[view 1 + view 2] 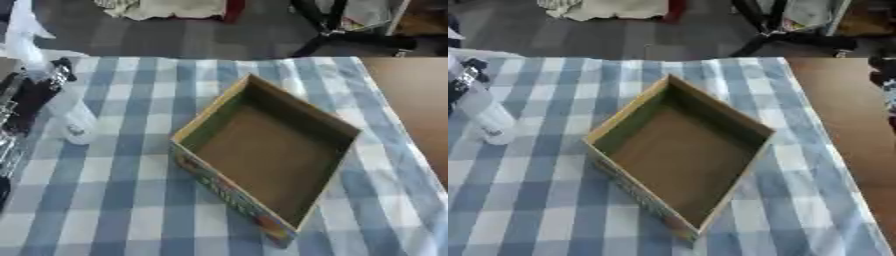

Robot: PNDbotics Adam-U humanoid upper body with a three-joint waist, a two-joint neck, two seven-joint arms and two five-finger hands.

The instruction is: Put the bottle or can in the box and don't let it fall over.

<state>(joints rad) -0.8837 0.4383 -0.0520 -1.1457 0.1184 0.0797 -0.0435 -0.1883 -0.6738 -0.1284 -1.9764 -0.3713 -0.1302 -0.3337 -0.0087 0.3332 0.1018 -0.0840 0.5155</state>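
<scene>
A clear plastic bottle (70,117) is at the left of the table, tilted, with its base low over the checked cloth. My left hand (35,90), black with silver joints, comes in from the left edge and is curled round the bottle's upper part. The open cardboard box (271,145) lies in the middle of the table, turned diagonally, with a brown, empty inside and a colourful printed outer wall (227,192). The bottle is to the left of the box and apart from it. A dark shape (881,67) at the right edge may be my right hand.
A blue-and-white checked cloth (131,200) covers most of the table. Bare brown tabletop (416,100) shows on the right. Beyond the far edge there is dark floor with a chair base (346,35) and some cloth (166,9).
</scene>
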